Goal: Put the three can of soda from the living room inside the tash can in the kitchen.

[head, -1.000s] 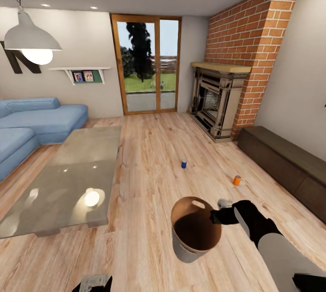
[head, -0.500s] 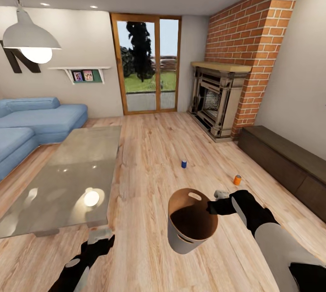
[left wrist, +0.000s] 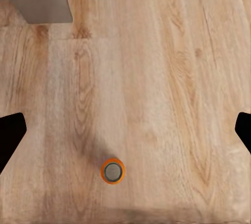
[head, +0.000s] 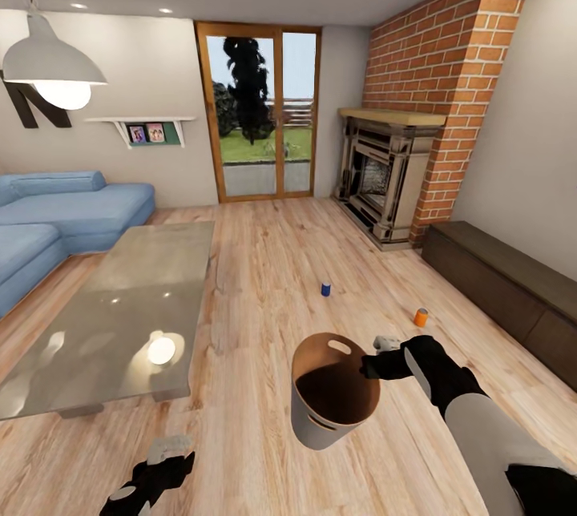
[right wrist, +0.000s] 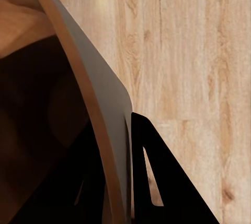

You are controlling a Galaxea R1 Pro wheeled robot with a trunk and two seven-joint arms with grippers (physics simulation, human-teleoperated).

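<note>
I had the right gripper [head: 370, 364] clenched on the rim of the tash can [head: 332, 400], one finger inside the wall and one outside, so the pail hung off the floor [head: 264, 260] with its mouth up and tilted a little. Carrying it that way let me bring the bin to the cans instead of ferrying each can singly.

The left gripper [left wrist: 125, 127] pointed straight down at the boards, its fingers spread wide and holding nothing, with an orange can [left wrist: 112, 171] standing upright below and between them. I judged that one the next pick.

Farther out, a blue can [head: 325, 289] stood mid-floor past the corner of the low table [head: 120, 316], and another orange one [head: 421, 317] stood near the dark bench [head: 505, 292]. None was in the pail yet, as far as its shadowed inside showed.
</note>
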